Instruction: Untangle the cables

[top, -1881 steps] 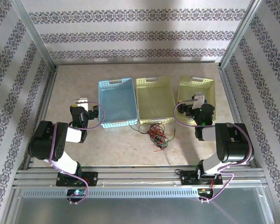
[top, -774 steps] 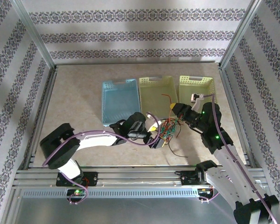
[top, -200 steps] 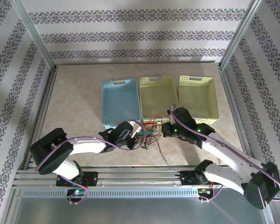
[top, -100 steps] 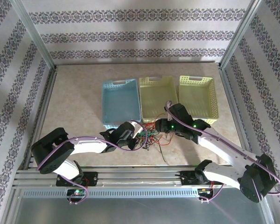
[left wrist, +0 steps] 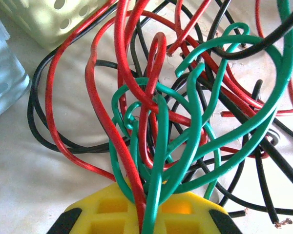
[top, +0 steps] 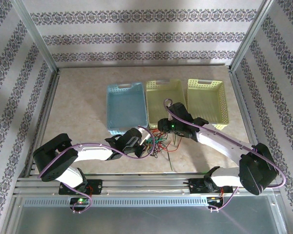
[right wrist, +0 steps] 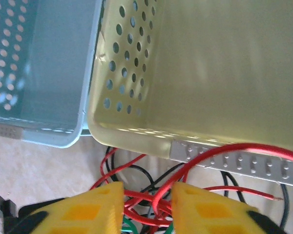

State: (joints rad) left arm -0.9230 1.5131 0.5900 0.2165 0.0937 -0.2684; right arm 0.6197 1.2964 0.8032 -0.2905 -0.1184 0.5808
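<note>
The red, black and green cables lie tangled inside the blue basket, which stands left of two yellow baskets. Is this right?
Not fully. The cables lie tangled on the table, in front of the baskets, not inside the blue basket. The top external view shows this. The blue basket does stand left of the two yellow baskets.

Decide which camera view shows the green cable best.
The left wrist view: the green cable appears in large, sharp, traceable loops. The top external view shows it as tiny flecks; the right wrist view shows a sliver at its bottom edge.
</note>
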